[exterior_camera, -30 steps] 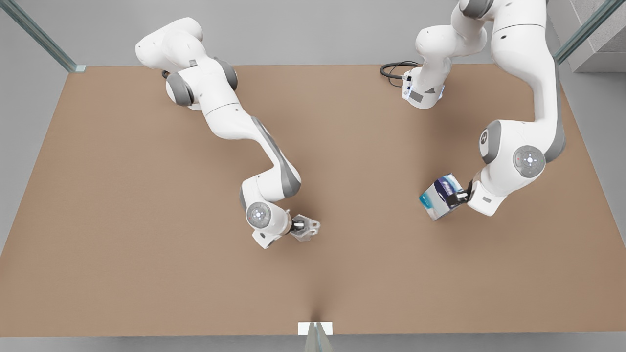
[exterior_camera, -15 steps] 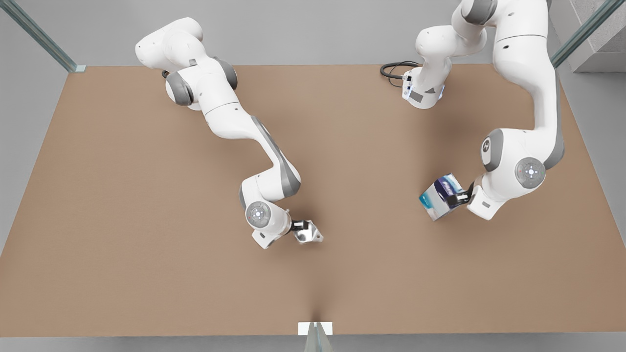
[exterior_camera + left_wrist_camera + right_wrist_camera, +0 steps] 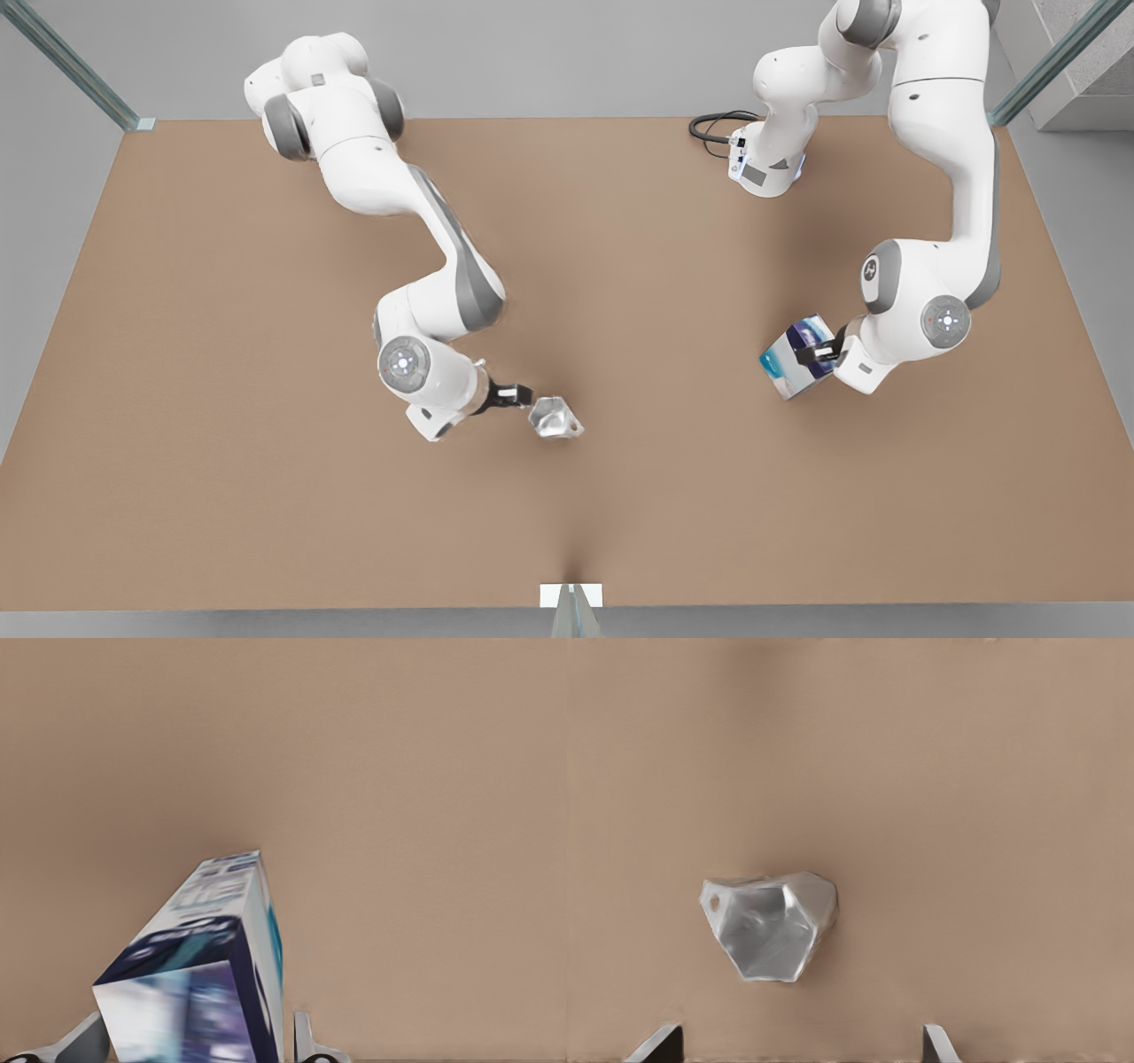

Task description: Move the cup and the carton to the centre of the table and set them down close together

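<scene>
- Watching the right gripper (image 3: 524,392) pull back from the cup (image 3: 555,417): a moment ago it was clamped on the cup, and now its jaws stand apart with the cup lying free on the counter (image 3: 221,461).
- From the right wrist view we see the cup (image 3: 771,926) resting alone on the brown surface, ahead of the two spread fingertips (image 3: 660,1045) and touching neither.
- We judge that as the cup's half of the job done: it sits close to the counter's middle, slightly toward the front view's left.
- Over on the front view's right, the left gripper (image 3: 819,353) has its jaws open around the carton (image 3: 797,357), and it has barely shifted over the last second.
- In the left wrist view the carton (image 3: 199,970) sits tilted between the fingers (image 3: 306,1041), with the counter stretching ahead of it.
- Cup and carton are well apart, so the carton has to travel toward the cup next.
- We'd watch the final approach: the light cup could be nudged away if the carton comes in too close.
</scene>
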Motion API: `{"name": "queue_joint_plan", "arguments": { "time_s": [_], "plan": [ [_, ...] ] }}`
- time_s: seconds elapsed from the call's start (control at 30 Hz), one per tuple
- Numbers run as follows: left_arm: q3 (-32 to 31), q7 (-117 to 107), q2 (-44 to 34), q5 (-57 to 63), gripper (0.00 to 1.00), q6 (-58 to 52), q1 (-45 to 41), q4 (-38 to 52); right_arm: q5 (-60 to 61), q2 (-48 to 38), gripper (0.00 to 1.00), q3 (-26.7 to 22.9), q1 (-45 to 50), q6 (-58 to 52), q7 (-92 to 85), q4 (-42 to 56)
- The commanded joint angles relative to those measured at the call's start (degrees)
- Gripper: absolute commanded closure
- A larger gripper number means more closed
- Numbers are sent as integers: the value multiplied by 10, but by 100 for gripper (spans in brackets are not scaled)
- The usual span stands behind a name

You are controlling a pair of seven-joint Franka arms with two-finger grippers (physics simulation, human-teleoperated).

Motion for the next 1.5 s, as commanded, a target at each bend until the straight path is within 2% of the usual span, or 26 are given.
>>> {"name": "queue_joint_plan", "arguments": {
  "time_s": [0.0,0.03,0.1,0.13,0.17,0.2,0.23,0.3,0.37,0.67,0.7,0.73,0.77,1.17,1.2,1.23,1.47],
  "plan": [
    [0,0,-1,-5,0,7,0,-5,-15,-16,0,0,-12,-23,-29,0],
    [0,0,-3,-5,0,18,0,-13,-78,-52,0,-1,-41,-80,-72,0],
    [0,0,-3,-5,0,35,0,-25,-211,-99,0,-2,-66,-85,-169,-13],
    [0,0,-11,-5,0,52,0,-46,-241,-112,0,-2,-89,-97,-204,-15],
    [0,0,-13,-5,0,64,0,-57,-273,-151,0,15,-125,-91,-202,-56],
    [0,0,-12,-5,0,64,0,-59,-303,-197,0,82,-195,-88,-198,-102],
    [0,0,-12,-5,0,64,-1,-60,-320,-219,0,116,-231,-89,-198,-114],
    [0,-1,-12,-5,0,63,-2,-61,-321,-272,0,145,-275,-87,-196,-164],
    [0,0,-10,-5,0,61,-2,-61,-321,-303,0,156,-281,-61,-195,-211],
    [0,-1,-2,-5,0,60,-5,-61,-328,-299,0,156,-278,-65,-194,-211],
    [0,0,-2,-5,7,58,-6,-61,-328,-299,0,156,-278,-65,-194,-211],
    [0,-1,-1,-5,30,57,-6,-60,-328,-299,0,156,-278,-65,-194,-212],
    [0,-1,-1,-5,33,56,-6,-59,-328,-299,0,156,-278,-66,-194,-212],
    [2,-3,-8,-5,35,55,-7,-56,-328,-299,0,156,-278,-67,-194,-212],
    [2,-3,-8,-5,36,54,-7,-56,-328,-299,0,156,-278,-67,-194,-212],
    [3,-3,-8,-5,44,54,-7,-56,-328,-299,0,156,-278,-67,-194,-212],
    [4,-12,-42,-21,44,27,-5,-53,-329,-299,0,156,-277,-67,-186,-213]
  ]
}}
